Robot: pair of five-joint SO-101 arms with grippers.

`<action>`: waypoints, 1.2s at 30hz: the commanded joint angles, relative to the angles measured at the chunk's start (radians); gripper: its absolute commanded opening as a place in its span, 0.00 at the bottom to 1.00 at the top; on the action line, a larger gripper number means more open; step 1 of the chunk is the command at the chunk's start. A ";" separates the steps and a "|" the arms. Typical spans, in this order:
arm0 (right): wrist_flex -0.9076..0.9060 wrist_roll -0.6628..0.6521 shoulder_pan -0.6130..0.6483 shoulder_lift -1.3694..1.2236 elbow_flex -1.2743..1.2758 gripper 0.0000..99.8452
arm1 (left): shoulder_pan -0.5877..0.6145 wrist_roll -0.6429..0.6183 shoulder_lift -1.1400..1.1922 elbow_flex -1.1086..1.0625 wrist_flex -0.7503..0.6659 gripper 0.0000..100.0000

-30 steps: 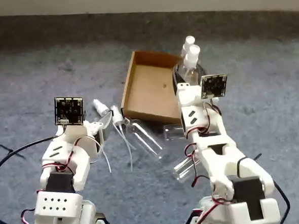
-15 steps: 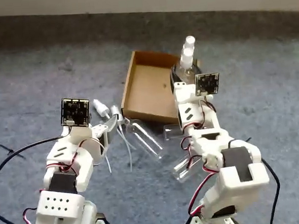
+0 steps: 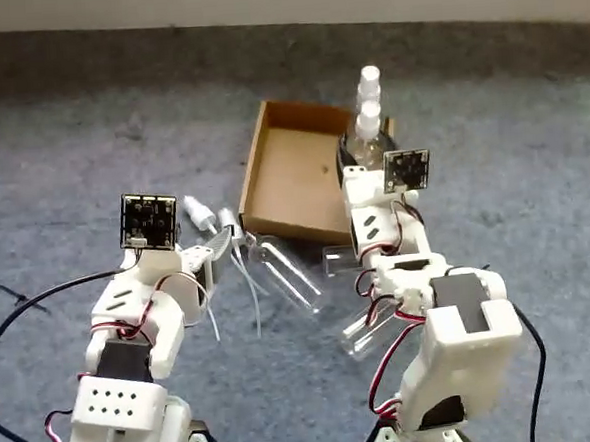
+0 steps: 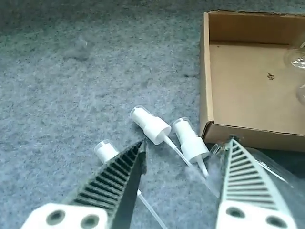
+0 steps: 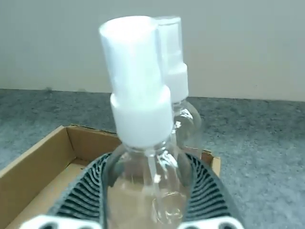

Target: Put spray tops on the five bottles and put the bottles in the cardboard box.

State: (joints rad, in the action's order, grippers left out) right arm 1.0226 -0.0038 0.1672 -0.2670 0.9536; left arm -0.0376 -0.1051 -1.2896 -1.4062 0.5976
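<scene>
My right gripper [image 3: 368, 154] is shut on a clear bottle [image 5: 145, 191] with a white spray top [image 5: 136, 81], held upright over the right side of the cardboard box [image 3: 297, 176]. A second capped bottle [image 3: 370, 84] stands just behind it at the box's far right corner [image 5: 183, 109]. My left gripper [image 4: 188, 143] hangs open over the carpet, left of the box. Two loose spray tops [image 4: 150, 125] [image 4: 190, 142] lie between its fingers, and a third [image 4: 106, 150] lies beside one finger. An uncapped clear bottle [image 3: 288, 271] lies in front of the box.
Two more uncapped bottles [image 3: 343, 260] [image 3: 367, 332] lie on the grey carpet near the right arm. The box's left half [image 4: 248, 86] has bare floor. A wall rises behind the carpet.
The right arm has lowered its bottle a little over the box's right side. The left gripper shifted slightly toward the spray tops, then held still.
</scene>
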 commanded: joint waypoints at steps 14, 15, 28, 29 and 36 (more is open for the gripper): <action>0.022 -0.011 -0.024 0.010 -0.048 0.21 | -0.016 -0.002 -0.015 0.005 -0.020 0.25; 0.022 -0.011 -0.022 0.010 -0.048 0.23 | -0.016 -0.002 -0.015 0.005 -0.020 0.25; 0.022 -0.017 -0.022 0.012 -0.048 0.24 | -0.016 -0.002 -0.015 0.005 -0.020 0.25; 0.022 -0.017 -0.022 0.012 -0.048 0.24 | -0.016 -0.002 -0.015 0.005 -0.020 0.25; 0.022 -0.153 -0.008 0.012 -0.047 0.24 | -0.016 -0.002 -0.015 0.005 -0.020 0.25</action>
State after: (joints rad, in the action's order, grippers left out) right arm 1.0226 -0.1220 0.1565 -0.2700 0.9459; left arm -0.0376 -0.1051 -1.2896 -1.4062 0.5976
